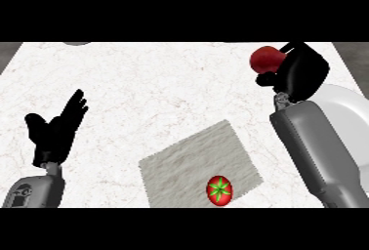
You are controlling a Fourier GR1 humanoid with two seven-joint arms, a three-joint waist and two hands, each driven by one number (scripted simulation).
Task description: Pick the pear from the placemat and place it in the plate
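My right hand (pixel 302 68) is at the far right, its fingers curled round a dark red rounded fruit (pixel 265 57), which sticks out to the hand's left. Hand and fruit sit just past the far left rim of the white plate (pixel 344 110); my right forearm hides much of the plate. The grey placemat (pixel 194 163) lies in the near middle of the counter. A red fruit with a green star-shaped top (pixel 220 190) rests on the placemat's near edge. My left hand (pixel 56 129) rests open at the left, fingers up, well away from the mat.
The white marble counter (pixel 144 83) stretches between the two hands. Two grey shapes cut off by the view's far edge (pixel 78 43) barely show. The counter's right edge runs close behind the plate.
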